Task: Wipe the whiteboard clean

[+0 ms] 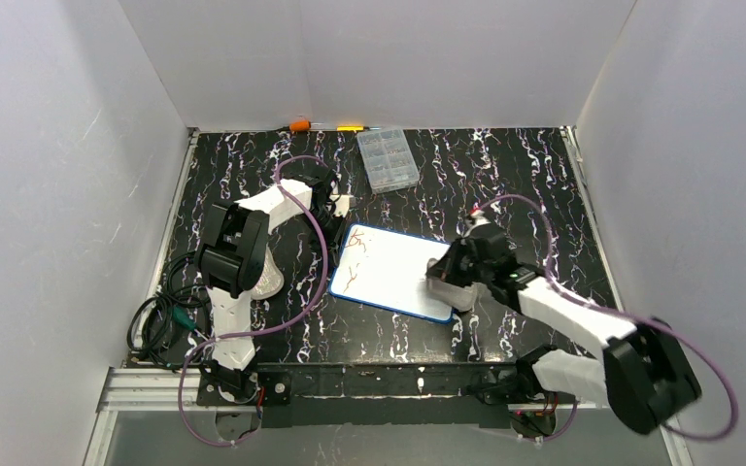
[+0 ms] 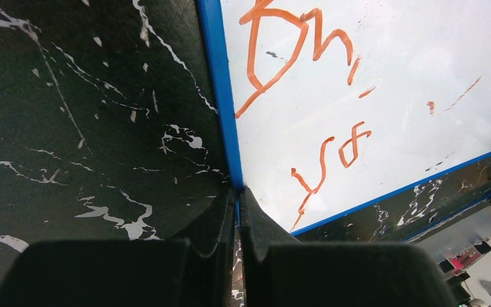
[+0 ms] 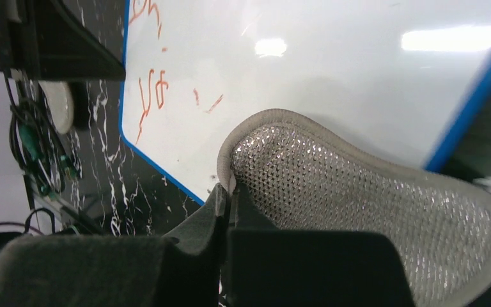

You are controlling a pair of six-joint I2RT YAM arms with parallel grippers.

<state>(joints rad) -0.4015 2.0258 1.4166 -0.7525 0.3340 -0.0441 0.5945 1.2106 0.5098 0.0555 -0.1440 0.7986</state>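
The whiteboard [image 1: 398,277] lies flat mid-table, white with a blue rim, orange-brown scribbles [image 2: 288,51] on its left part. My left gripper [image 2: 237,192] is shut on the board's blue rim [image 2: 217,83] at its far left edge [image 1: 342,216]. A grey mesh eraser pad [image 3: 358,198] rests on the board's right part, and my right gripper [image 3: 229,188] is shut on that pad's edge. From above, the right gripper [image 1: 450,275] sits over the board's right end with the pad [image 1: 462,295] under it. The board's right half [image 3: 332,77] looks white and bare.
A clear compartment box [image 1: 388,159] stands at the back centre. An orange object [image 1: 299,124] and a yellow pen [image 1: 352,127] lie against the back wall. Cables [image 1: 160,320] coil at the left edge. White walls close in three sides.
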